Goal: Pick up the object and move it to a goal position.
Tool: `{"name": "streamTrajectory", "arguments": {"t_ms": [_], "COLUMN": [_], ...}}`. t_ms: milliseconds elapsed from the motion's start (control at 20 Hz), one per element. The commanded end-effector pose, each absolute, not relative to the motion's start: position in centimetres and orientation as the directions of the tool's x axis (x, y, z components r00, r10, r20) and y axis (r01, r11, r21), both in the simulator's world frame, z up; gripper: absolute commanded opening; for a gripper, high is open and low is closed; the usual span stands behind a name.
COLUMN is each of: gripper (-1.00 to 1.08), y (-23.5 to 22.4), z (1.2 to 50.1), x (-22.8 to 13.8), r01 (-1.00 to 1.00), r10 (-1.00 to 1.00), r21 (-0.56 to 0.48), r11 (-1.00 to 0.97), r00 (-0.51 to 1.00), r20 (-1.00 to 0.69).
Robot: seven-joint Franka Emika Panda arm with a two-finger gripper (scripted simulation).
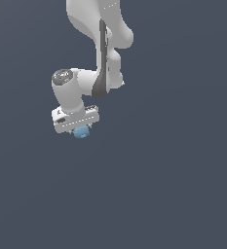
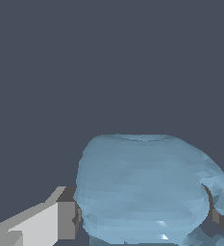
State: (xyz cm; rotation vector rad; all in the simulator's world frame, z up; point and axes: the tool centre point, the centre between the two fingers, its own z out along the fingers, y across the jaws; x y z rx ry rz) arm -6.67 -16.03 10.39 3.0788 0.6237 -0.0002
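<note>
The light-blue lump (image 2: 144, 190) is held between the fingers (image 2: 65, 220) of the gripper (image 1: 80, 129), directly under the palm. The grip should be kept firm while it is carried to the goal.

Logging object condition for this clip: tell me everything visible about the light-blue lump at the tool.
The small light-blue, matte, faceted lump looks rounded and uneven, with a curled lobe on one side. In the wrist view it fills the gap between the grey fingertip pads, which press its sides. In the exterior view it sits directly under the white tool, mostly visible. Nothing else visibly touches it.
</note>
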Motion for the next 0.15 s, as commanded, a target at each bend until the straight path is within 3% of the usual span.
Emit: {"name": "streamTrajectory", "arguments": {"t_ms": [0,100], "gripper": [-1.0,-1.0], "y": [-16.52,-16.63], "z": [10.59,10.64], "x": [-7.1,-7.19], "r01": [0.391,0.391], "r10": [0.391,0.391], "r21": [0.0,0.0], "r11": [-0.921,-0.921], "r00": [0.921,0.921], "r20": [0.0,0.0]}}
